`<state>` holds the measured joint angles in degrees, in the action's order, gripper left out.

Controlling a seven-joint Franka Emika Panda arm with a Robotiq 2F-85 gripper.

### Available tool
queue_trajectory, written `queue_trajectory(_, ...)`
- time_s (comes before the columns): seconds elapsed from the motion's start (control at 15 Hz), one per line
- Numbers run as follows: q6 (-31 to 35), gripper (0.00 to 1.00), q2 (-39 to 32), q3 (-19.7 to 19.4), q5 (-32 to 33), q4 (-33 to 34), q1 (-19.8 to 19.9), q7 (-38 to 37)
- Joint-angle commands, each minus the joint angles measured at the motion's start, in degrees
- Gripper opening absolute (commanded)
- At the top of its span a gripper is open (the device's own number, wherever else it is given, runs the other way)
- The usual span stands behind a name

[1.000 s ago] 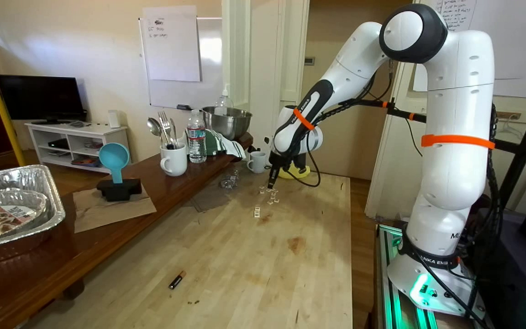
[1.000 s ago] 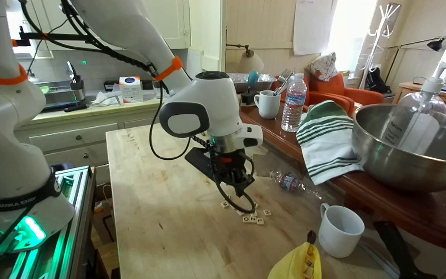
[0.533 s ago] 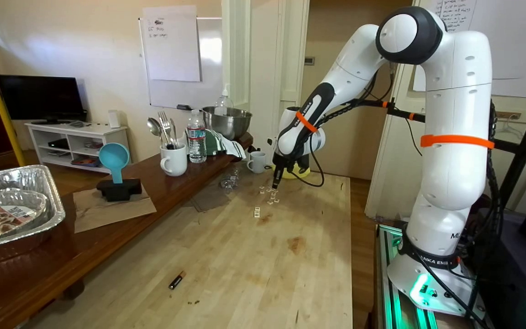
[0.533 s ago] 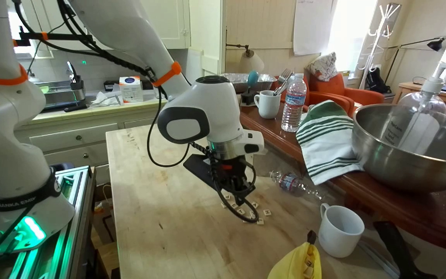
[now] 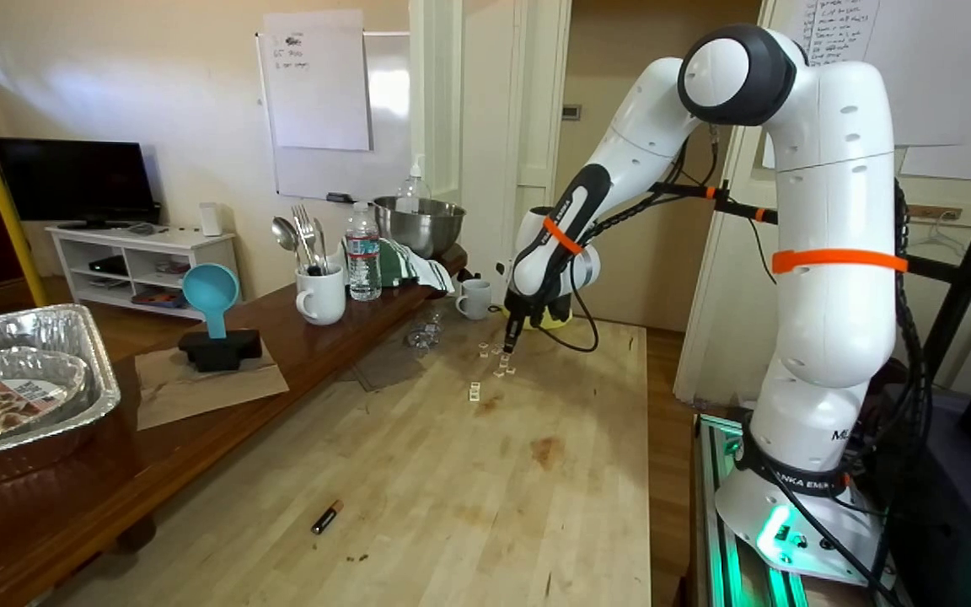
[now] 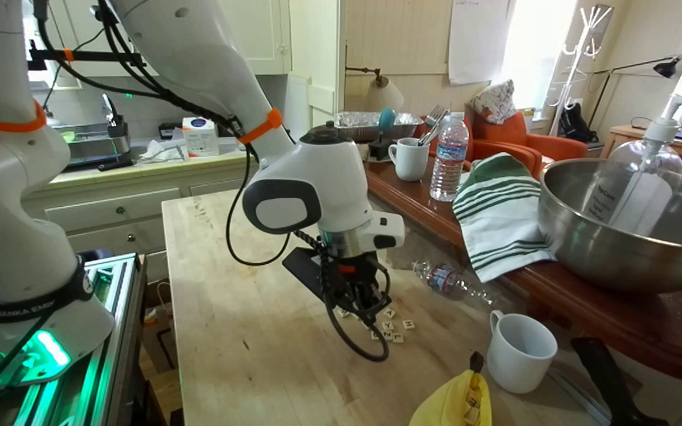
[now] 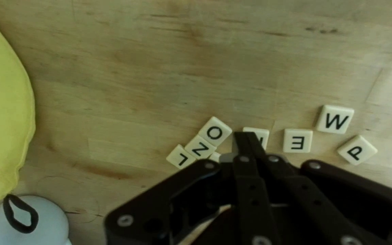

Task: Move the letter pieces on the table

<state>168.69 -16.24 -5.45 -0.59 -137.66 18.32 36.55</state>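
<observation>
Several cream letter pieces lie on the pale wooden table (image 5: 443, 497). In the wrist view, the O piece (image 7: 214, 132), N piece (image 7: 200, 148) and L piece (image 7: 181, 157) form a slanting row. To their right are the E piece (image 7: 297, 141), W piece (image 7: 335, 119) and P piece (image 7: 357, 150). My gripper (image 7: 246, 134) is shut, nothing visible between its fingertips, just right of the O. It covers part of another letter piece (image 7: 263, 135); I cannot tell whether they touch. In an exterior view, the gripper (image 5: 508, 350) points down among the pieces.
Near the pieces are a yellow pouch (image 6: 450, 402), a white mug (image 6: 521, 355) and a plastic bottle (image 6: 453, 283) on its side. A brown side counter (image 5: 283, 362) runs along the table, bearing a steel bowl (image 6: 625, 260). Farther off lies a battery (image 5: 327, 516).
The gripper has come down and shifted slightly across the table over the letter pieces, staying shut. The pieces still in sight show no clear movement.
</observation>
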Motion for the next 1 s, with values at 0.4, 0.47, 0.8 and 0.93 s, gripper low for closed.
queue_trajectory(0.4,2.66,0.00,-3.76,1.88,1.01,2.37,1.82,-4.51)
queue_trajectory(0.47,2.52,0.00,-3.76,2.06,1.04,2.42,1.94,-4.52)
queue_trajectory(0.8,1.99,0.00,-3.39,1.95,1.48,2.58,1.70,-5.66)
queue_trajectory(0.93,1.98,0.00,-3.12,2.19,1.40,2.47,1.91,-5.62)
